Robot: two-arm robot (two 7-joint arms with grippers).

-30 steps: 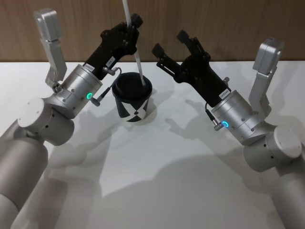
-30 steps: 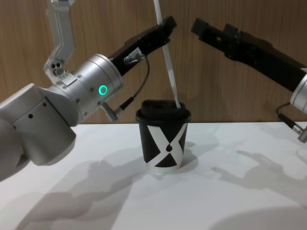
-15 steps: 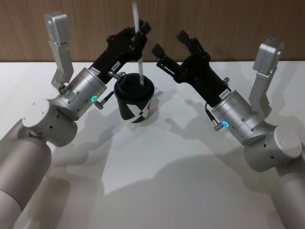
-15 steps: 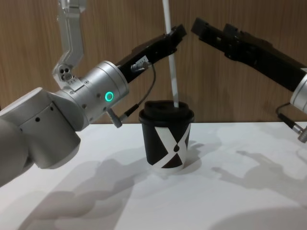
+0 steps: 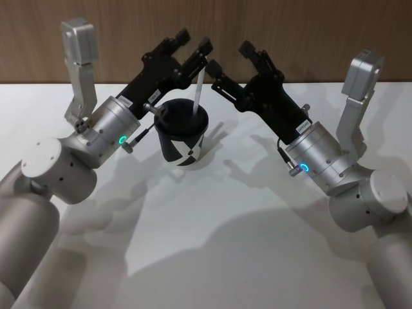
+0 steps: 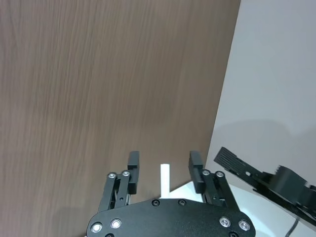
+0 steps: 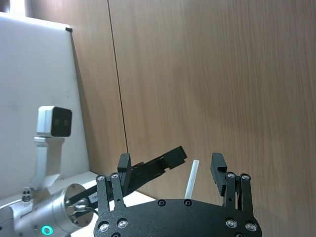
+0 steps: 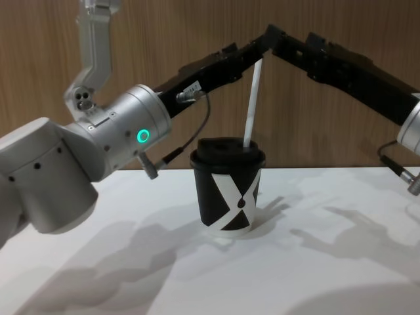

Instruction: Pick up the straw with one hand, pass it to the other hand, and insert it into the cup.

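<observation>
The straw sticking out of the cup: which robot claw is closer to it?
Left. The left gripper is open around the top of the straw; the right gripper hangs open just beside it.

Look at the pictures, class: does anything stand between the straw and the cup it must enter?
Nothing visible does. The straw already stands in the cup, its lower end through the lid, leaning slightly. The left gripper is open around its top, fingers apart from it. The right gripper waits open beside it.
</observation>
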